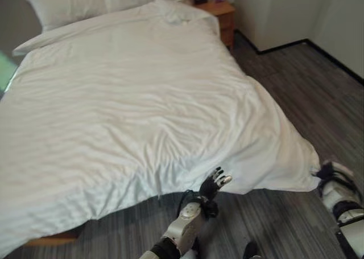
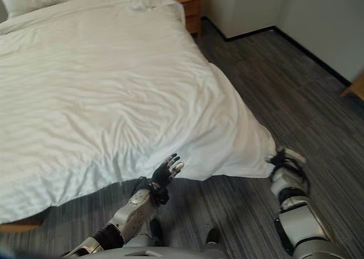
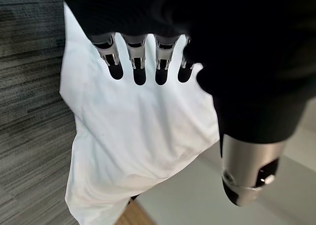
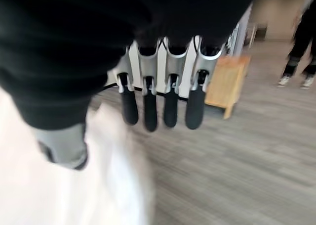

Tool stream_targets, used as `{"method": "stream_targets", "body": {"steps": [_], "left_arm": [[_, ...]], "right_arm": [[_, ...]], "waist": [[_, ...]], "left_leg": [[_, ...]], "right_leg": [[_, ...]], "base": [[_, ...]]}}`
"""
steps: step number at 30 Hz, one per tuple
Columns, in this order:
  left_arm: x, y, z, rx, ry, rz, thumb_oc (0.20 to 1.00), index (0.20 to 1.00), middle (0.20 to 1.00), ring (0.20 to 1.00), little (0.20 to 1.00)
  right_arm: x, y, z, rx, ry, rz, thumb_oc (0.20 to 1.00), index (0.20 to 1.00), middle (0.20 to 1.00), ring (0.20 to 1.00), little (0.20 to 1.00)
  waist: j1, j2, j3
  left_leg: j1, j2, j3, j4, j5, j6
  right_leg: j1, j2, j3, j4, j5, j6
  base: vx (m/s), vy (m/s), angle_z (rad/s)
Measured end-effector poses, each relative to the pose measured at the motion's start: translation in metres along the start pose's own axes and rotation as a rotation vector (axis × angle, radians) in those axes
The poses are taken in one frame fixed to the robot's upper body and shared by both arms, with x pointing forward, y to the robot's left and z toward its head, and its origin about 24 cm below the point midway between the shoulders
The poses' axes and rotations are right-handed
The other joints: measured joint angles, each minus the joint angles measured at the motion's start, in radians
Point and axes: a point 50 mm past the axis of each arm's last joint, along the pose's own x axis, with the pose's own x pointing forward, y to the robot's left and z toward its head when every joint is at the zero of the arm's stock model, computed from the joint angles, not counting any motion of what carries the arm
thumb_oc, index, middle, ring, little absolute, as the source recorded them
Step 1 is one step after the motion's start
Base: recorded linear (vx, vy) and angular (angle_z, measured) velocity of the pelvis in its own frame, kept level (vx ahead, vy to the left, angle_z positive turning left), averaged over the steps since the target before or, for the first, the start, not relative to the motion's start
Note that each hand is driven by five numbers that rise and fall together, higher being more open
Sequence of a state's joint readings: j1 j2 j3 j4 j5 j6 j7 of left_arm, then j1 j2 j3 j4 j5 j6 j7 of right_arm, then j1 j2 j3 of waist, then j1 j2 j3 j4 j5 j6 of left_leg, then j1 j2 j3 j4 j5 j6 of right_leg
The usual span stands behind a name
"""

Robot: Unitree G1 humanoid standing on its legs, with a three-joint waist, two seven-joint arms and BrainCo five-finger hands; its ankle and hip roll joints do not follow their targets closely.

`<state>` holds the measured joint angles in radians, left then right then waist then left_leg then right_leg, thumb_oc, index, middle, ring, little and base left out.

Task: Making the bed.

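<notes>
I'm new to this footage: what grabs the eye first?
A white duvet covers the bed, one corner lifted above the grey striped floor. The left hand hangs open at that low edge, the right hand by the raised corner. A wooden nightstand stands by the pillow.

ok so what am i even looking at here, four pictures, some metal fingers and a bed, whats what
It is one moment seen by four cameras on a two-legged humanoid robot that is making a bed. The two wide pictures come from a stereo camera on its head, looking down. They show a bed under a white duvet, pillows at the head and a wooden nightstand beside it. The other two come from cameras on its wrists, looking along the fingers. The left hand reaches with straight fingers to the duvet's hanging edge and holds nothing. The right hand is at the duvet's corner, well above the floor; its fingers look straight too, so it is not gripping. A person's legs show far off.
</notes>
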<state>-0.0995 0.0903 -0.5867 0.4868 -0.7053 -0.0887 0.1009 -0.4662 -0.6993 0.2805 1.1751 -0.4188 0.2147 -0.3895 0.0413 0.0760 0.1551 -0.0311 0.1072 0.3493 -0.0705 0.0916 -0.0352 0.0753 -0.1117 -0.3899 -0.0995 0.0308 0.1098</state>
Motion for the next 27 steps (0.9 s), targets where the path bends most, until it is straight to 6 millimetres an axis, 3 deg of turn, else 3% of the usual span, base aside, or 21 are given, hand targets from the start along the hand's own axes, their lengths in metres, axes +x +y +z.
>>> {"method": "stream_targets", "body": {"steps": [3,7,9,10,12,13,14,15,16,17,18,20,21,24,26,27], "left_arm": [[-0.012,0.034,-0.004,-0.014,0.007,0.111,1.0,1.0,1.0,1.0,1.0],[-0.029,0.07,-0.005,-0.043,-0.002,0.243,1.0,1.0,1.0,1.0,1.0],[-0.039,0.085,-0.007,-0.062,-0.008,0.305,1.0,1.0,1.0,1.0,1.0],[-0.04,0.089,-0.003,-0.073,-0.033,0.322,1.0,1.0,1.0,1.0,1.0],[-0.039,0.088,-0.002,-0.084,-0.042,0.323,1.0,1.0,1.0,1.0,1.0],[-0.039,0.087,-0.001,-0.101,-0.054,0.326,1.0,1.0,1.0,1.0,1.0],[-0.038,0.083,0.002,-0.115,-0.074,0.321,1.0,1.0,1.0,1.0,1.0],[-0.036,0.08,0.003,-0.109,-0.075,0.309,1.0,1.0,1.0,1.0,1.0],[-0.038,0.081,0.007,-0.098,-0.087,0.307,1.0,1.0,1.0,1.0,1.0],[-0.04,0.081,0.014,-0.075,-0.105,0.292,1.0,1.0,1.0,1.0,1.0],[-0.041,0.08,0.032,-0.028,-0.162,0.257,1.0,1.0,1.0,1.0,1.0],[-0.038,0.079,0.056,0.029,-0.226,0.22,1.0,1.0,1.0,1.0,1.0],[-0.038,0.08,0.066,0.049,-0.25,0.214,1.0,1.0,1.0,1.0,1.0],[-0.037,0.081,0.079,0.082,-0.283,0.204,1.0,1.0,1.0,1.0,1.0],[-0.035,0.081,0.079,0.092,-0.278,0.205,1.0,1.0,1.0,1.0,1.0],[-0.032,0.076,0.081,0.099,-0.281,0.182,1.0,1.0,1.0,1.0,1.0]], "right_arm": [[0.011,-0.033,-0.026,0.028,0.079,-0.081,1.0,1.0,1.0,1.0,1.0],[0.021,-0.073,-0.019,0.11,0.046,-0.186,1.0,1.0,1.0,1.0,1.0],[0.019,-0.099,0.003,0.142,-0.075,-0.273,1.0,1.0,1.0,1.0,1.0],[0.009,-0.12,0.026,0.202,-0.206,-0.349,1.0,1.0,1.0,1.0,1.0],[-0.001,-0.138,0.048,0.275,-0.312,-0.411,1.0,1.0,1.0,1.0,1.0],[-0.008,-0.139,0.062,0.384,-0.356,-0.42,1.0,1.0,1.0,1.0,1.0],[-0.017,-0.139,0.081,0.509,-0.421,-0.439,0.2,0.2,0.2,0.2,0.2],[-0.02,-0.133,0.086,0.526,-0.456,-0.416,0.2,0.2,0.2,0.2,0.2],[-0.026,-0.114,0.102,0.65,-0.474,-0.332,0.2,0.2,0.2,0.2,0.2],[-0.03,-0.102,0.11,0.726,-0.476,-0.275,0.2,0.2,0.2,0.2,0.2],[-0.038,-0.083,0.121,0.828,-0.493,-0.186,0.2,0.2,0.2,0.2,0.2],[-0.046,-0.066,0.133,0.922,-0.503,-0.091,0.2,0.2,0.2,0.2,0.2],[-0.05,-0.062,0.139,0.987,-0.505,-0.06,0.2,0.2,0.2,0.2,0.2],[-0.074,-0.044,0.173,1.252,-0.526,0.113,0.2,0.2,0.2,0.2,0.2],[-0.093,-0.04,0.193,1.451,-0.552,0.24,0.2,0.2,0.2,0.2,0.2],[-0.101,-0.037,0.198,1.538,-0.56,0.294,0.2,0.2,0.2,0.2,0.2]], "waist": [[-0.007,0.012,0.02],[-0.009,0.016,0.047],[0.004,0.022,0.058],[0.026,0.021,0.074],[0.05,0.014,0.082],[0.061,0.008,0.085],[0.09,-0.008,0.093],[0.117,-0.009,0.093],[0.146,-0.026,0.091],[0.152,-0.044,0.089],[0.173,-0.088,0.089],[0.198,-0.137,0.092],[0.208,-0.161,0.094],[0.214,-0.173,0.098],[0.207,-0.163,0.105],[0.212,-0.161,0.108]], "left_leg": [[0.022,-0.009,-0.008,-0.022,0.012,0.006],[0.053,-0.008,-0.005,-0.022,0.012,0.005],[0.052,-0.008,-0.031,0.003,0.004,-0.005],[0.006,-0.012,-0.114,0.071,-0.025,-0.029],[-0.029,-0.032,-0.174,0.074,-0.038,-0.043],[-0.058,-0.03,-0.153,0.071,-0.038,-0.043],[-0.083,-0.023,-0.105,0.0,-0.03,-0.038],[-0.103,-0.018,-0.105,-0.008,-0.025,-0.038],[-0.103,-0.019,-0.117,-0.011,0.016,-0.025],[-0.107,-0.024,-0.117,0.001,0.028,-0.026],[-0.131,-0.04,-0.114,0.029,0.028,-0.026],[-0.153,-0.057,-0.109,0.06,0.035,-0.015],[-0.159,-0.071,-0.108,0.066,0.024,0.003],[-0.122,-0.067,-0.121,0.044,0.01,0.071],[-0.108,-0.078,-0.157,0.031,0.009,0.103],[-0.108,-0.082,-0.181,0.021,0.012,0.107]], "right_leg": [[0.019,-0.006,-0.009,-0.004,0.002,0.002],[0.045,-0.007,0.001,-0.005,0.002,0.003],[0.048,-0.005,0.015,-0.005,0.003,0.0],[0.048,-0.009,0.017,-0.006,0.002,-0.008],[0.046,-0.023,0.017,-0.005,-0.011,-0.019],[0.05,-0.027,0.019,-0.006,-0.021,-0.016],[0.05,-0.021,0.018,-0.006,-0.021,-0.017],[0.055,-0.016,0.018,-0.006,-0.023,-0.013],[0.07,-0.017,0.015,-0.006,-0.032,-0.001],[0.072,-0.024,0.011,-0.006,-0.036,0.006],[0.068,-0.036,0.007,-0.003,-0.046,0.019],[0.061,-0.058,0.003,0.001,-0.051,0.027],[0.051,-0.069,0.003,0.03,-0.041,0.047],[-0.044,-0.11,0.007,0.308,-0.039,0.072],[-0.152,-0.164,0.008,0.549,-0.024,0.112],[-0.196,-0.172,0.014,0.615,-0.066,0.14]], "base": [[0.05,-0.039,0.1],[0.03,-0.013,-0.07],[0.07,-0.014,-0.1],[0.22,0.101,-0.01],[0.22,0.148,0.17],[0.23,0.171,0.2],[0.26,0.182,0.13],[0.34,0.227,-0.04],[0.25,0.153,0.01],[0.22,0.127,0.14],[0.19,0.136,0.23],[0.13,0.143,0.2],[0.07,0.108,0.15],[0.1,0.216,0.15],[0.03,0.047,0.38],[-0.01,-0.002,0.69]]}}
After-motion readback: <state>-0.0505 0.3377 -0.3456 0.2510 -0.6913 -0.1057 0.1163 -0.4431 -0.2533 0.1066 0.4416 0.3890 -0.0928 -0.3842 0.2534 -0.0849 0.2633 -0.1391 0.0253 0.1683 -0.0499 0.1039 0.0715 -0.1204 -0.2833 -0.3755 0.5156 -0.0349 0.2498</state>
